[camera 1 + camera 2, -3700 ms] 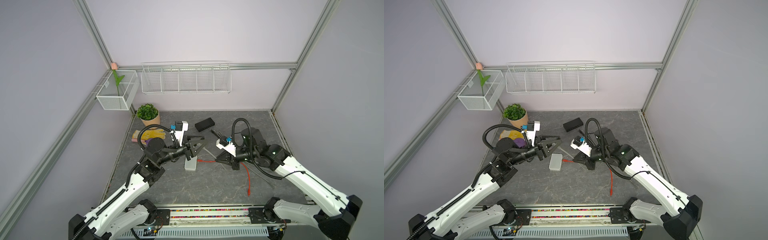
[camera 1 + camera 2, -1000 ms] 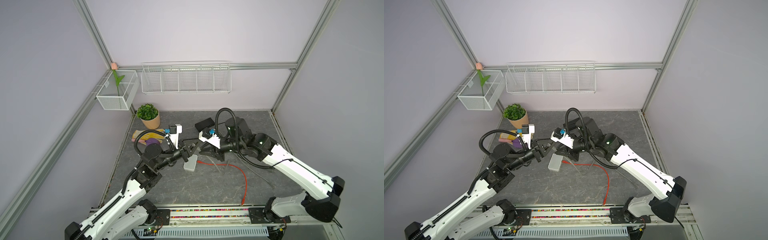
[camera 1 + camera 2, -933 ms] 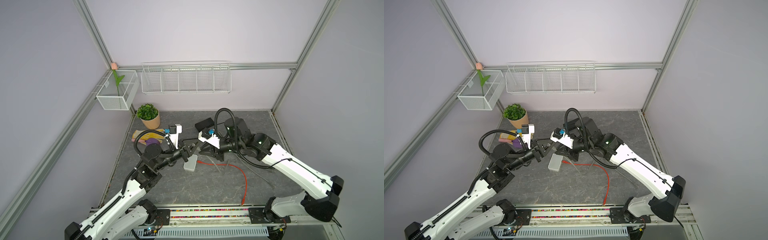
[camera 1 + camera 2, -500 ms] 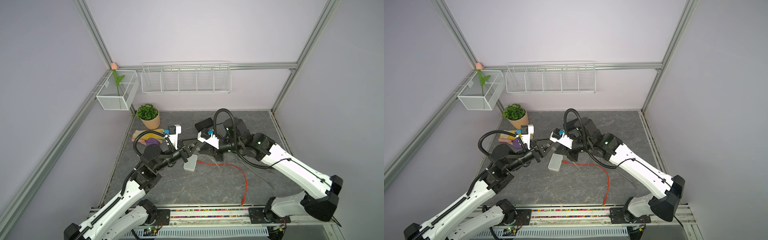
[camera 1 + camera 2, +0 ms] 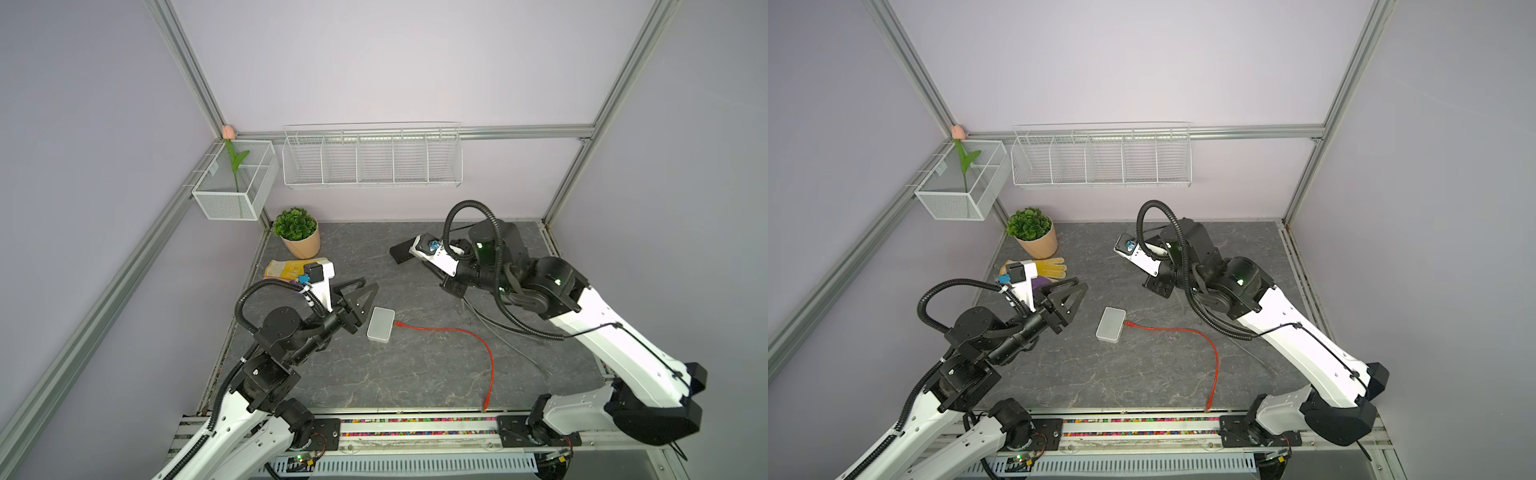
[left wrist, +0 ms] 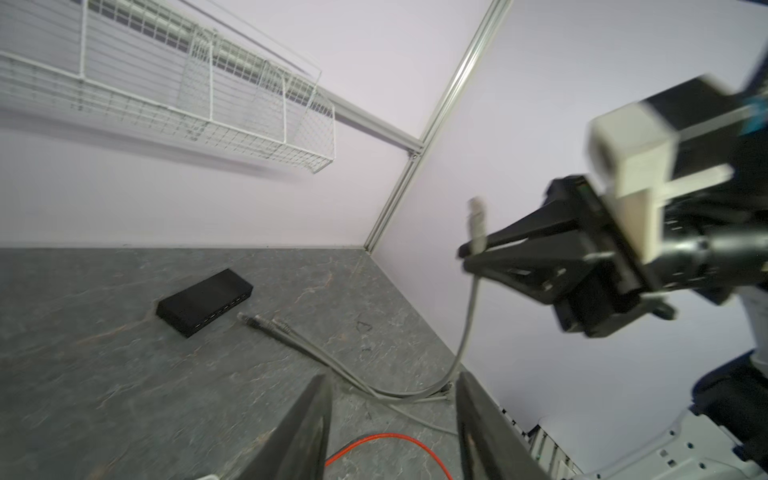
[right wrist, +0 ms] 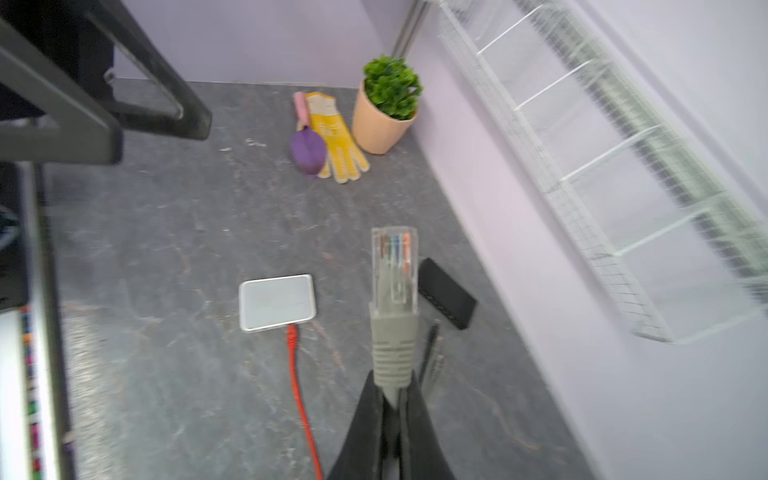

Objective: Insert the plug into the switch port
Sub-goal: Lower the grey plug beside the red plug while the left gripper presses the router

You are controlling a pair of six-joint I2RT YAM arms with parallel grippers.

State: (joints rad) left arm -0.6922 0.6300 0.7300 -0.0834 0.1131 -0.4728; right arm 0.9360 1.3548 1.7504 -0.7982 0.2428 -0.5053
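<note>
A grey plug (image 7: 394, 282) on a grey cable stands out of my right gripper (image 7: 392, 399), which is shut on its boot. The left wrist view shows that plug (image 6: 477, 220) raised above the table in my right gripper (image 6: 471, 253). The black switch (image 5: 401, 253) lies at the back of the table beside the right wrist, with a row of ports along one side (image 6: 203, 301). My left gripper (image 5: 370, 301) hovers open and empty, left of a white box (image 5: 380, 325). Its fingers (image 6: 307, 424) stand well apart.
A red cable (image 5: 457, 332) runs from the white box to the front edge. Loose grey cables (image 5: 498, 328) lie under the right arm, with two more plugs (image 6: 266, 324) near the switch. A plant pot (image 5: 297, 232), a yellow glove (image 7: 336, 141) and a purple trowel (image 7: 307, 151) sit at the back left.
My left gripper has opened and pulled back to the left. My right gripper has shut on the grey plug and carried it away from the white box toward the back right.
</note>
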